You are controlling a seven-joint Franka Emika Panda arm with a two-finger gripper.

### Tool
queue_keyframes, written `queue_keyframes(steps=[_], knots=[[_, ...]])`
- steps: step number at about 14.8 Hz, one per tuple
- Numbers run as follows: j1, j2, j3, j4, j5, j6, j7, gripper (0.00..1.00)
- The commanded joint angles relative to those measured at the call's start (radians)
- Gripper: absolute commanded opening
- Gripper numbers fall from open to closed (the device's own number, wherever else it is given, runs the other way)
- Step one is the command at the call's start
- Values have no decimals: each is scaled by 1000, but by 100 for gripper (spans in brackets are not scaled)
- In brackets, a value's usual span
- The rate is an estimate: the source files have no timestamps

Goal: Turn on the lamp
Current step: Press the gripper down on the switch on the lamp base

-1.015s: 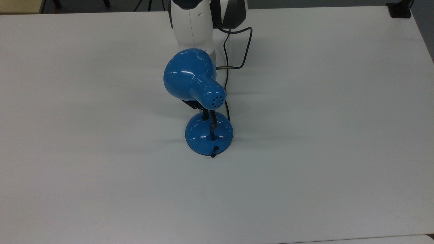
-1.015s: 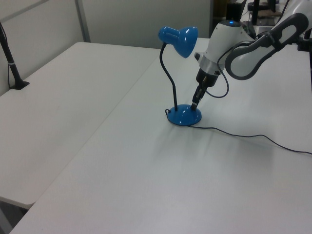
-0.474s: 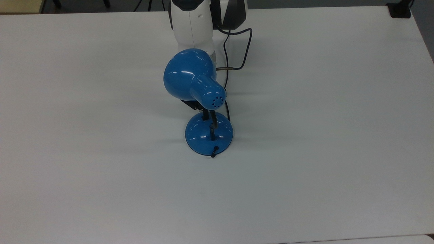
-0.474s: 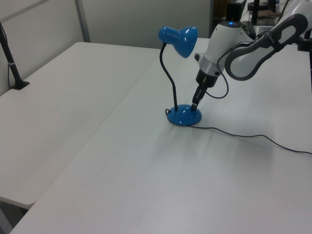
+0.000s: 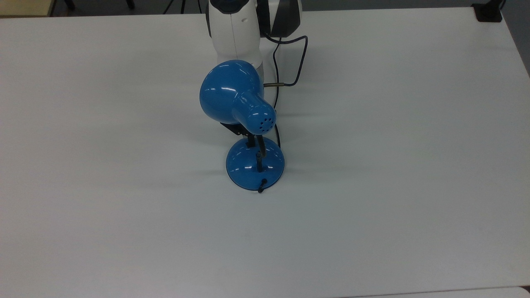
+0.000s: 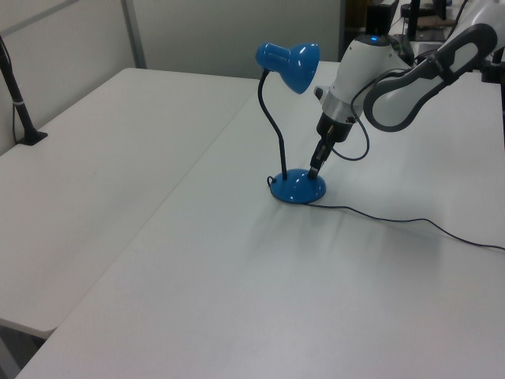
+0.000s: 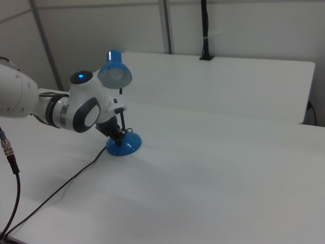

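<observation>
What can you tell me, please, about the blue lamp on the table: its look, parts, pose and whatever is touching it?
The lamp is small, of glossy blue that looks like painted metal. Its bell-shaped shade, vented at the narrow end, sits on a curved black gooseneck rising from a round domed base. It stands upright on the white table, seemingly unlit. A black cord trails from the base. The gripper presses down at the base's top.
</observation>
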Motion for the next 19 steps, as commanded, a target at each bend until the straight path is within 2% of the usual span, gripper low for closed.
queue_keyframes(steps=[1, 13, 16, 19], knots=[[12, 50, -11, 17, 3, 36, 15, 0], [1, 69, -11, 69, 3, 36, 2, 1], [1, 67, -11, 77, 6, 36, -60, 1], [1, 63, -10, 77, 12, 36, -62, 1]])
